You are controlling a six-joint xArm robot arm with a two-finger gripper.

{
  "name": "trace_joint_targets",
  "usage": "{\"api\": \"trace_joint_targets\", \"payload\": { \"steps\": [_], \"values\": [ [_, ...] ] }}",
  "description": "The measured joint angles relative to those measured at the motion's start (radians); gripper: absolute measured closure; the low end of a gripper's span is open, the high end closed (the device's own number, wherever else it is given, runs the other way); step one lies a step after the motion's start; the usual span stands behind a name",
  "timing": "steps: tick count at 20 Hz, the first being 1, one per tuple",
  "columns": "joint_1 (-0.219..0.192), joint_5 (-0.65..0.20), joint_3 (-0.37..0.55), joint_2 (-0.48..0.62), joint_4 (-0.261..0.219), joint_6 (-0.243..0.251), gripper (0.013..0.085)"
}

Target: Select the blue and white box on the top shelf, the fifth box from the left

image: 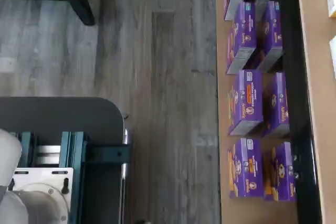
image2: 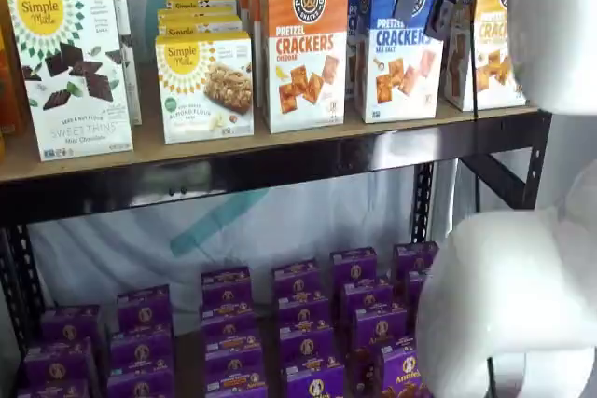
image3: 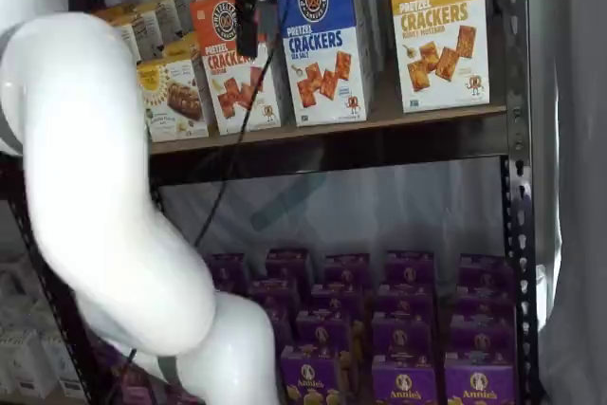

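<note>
Stands upright on the top shelf point(image2: 280, 167), the blue and white box point(image2: 396, 48), seen in both shelf views point(image3: 325, 45), front face to the cameras. At its nine o'clock in a shelf view, just beside it, the orange-topped cracker box point(image2: 303, 48); at its three o'clock, the yellow-topped cracker box point(image2: 490, 39), partly hidden. Further toward nine o'clock, two white and yellow boxes point(image2: 203, 86), one tall, one shorter, with more stacked behind.

Hangs in front of the shelf, the gripper point(image2: 431, 2): black fingers and a cable crossing the upper right corner of the blue and white box's face in that view. In a shelf view the black gripper part point(image3: 248, 7) lies over the orange-topped box instead, at ten o'clock of the target. Cannot tell whether spread or closed; seen side-on only, no gap plain, nothing between the fingers.

Blocks much of both shelf views, the white arm point(image3: 104, 187). Below, on the lower level, rows of small purple boxes point(image2: 298, 323); also seen in the wrist view point(image: 247, 100), beside grey plank flooring point(image: 157, 103).
</note>
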Motion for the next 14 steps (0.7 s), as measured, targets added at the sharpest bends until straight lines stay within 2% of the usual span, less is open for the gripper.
{"api": "trace_joint_targets", "payload": {
  "steps": [8, 11, 14],
  "values": [
    [0.006, -0.057, -0.017, 0.005, 0.028, 0.019, 0.013],
    [-0.032, -0.083, -0.025, 0.004, 0.099, 0.018, 0.013],
    [-0.092, -0.12, -0.038, 0.004, 0.202, 0.014, 0.013]
  ]
}}
